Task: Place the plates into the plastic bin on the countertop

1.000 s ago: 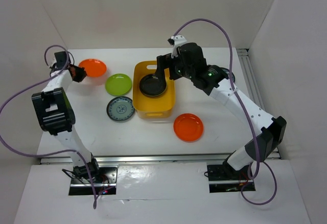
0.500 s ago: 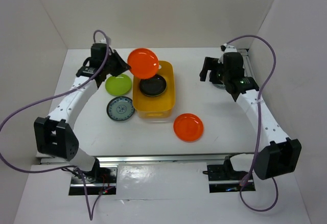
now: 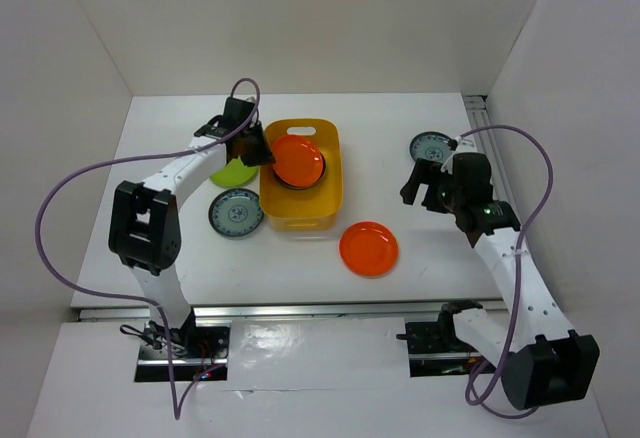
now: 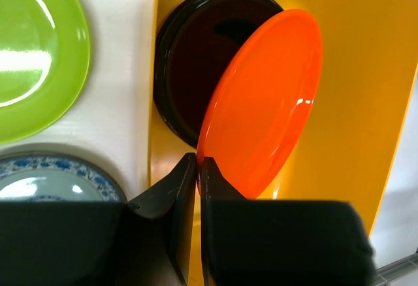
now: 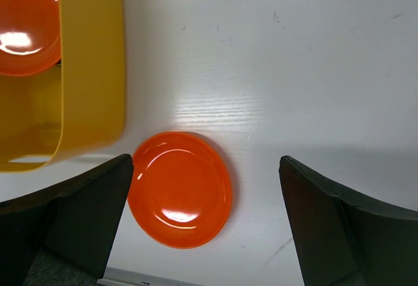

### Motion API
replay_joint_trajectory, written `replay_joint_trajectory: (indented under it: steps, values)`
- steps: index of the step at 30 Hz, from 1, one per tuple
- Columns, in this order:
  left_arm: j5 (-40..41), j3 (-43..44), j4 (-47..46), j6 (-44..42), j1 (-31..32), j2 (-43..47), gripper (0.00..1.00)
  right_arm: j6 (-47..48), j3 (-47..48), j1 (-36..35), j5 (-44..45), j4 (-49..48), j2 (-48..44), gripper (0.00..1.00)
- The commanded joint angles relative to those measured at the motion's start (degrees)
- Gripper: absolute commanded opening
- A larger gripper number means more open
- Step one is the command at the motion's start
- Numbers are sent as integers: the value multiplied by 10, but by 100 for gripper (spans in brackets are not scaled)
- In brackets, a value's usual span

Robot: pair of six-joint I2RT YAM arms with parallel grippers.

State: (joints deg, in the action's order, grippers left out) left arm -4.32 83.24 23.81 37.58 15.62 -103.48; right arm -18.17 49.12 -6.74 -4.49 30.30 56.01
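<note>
Two orange plates were in view. One orange plate (image 4: 264,103) was pinched at its rim by the left tool (image 4: 198,163), its jaws drawn narrow on the edge nearest the wrist camera. That plate was inside the yellow plastic bin (image 3: 300,222), tilted rather than flat. From the left wrist it read as a slim oval, with its long axis running from the clamped edge diagonally up and away. It leaned across the glossy black plate (image 4: 186,57) on the bin floor and covered that plate's right part.

From above, the bin stood mid-surface with its long axis pointing away from the arm bases, its short sides near and far. Just left of the bin on the white surface (image 3: 400,108) lay a lime green plate (image 3: 226,172), partly under the left arm. A grey-blue patterned plate (image 3: 236,213) lay nearer the bases, close beside the bin wall.

The second orange plate (image 3: 368,248) lay flat on the surface near the bin's near right corner, apart from it. The right tool (image 5: 206,162) hung above the surface with its fingers (image 5: 91,214) spread wide and holding nothing. In its wrist view this plate showed between them, untouched. A second patterned plate (image 3: 432,146) lay flat beyond the right tool, toward the far right.
</note>
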Motion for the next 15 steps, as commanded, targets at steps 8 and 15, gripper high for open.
replay_joint_trajectory:
  steps: [8,15]
  values:
    - [36,71,-16,-13,8,-67,27,-12,-21,-18,-11,35,-54,100]
    - [17,110,-16,-13,20,-103,83,-108,-6,-18,-20,142,-47,100]
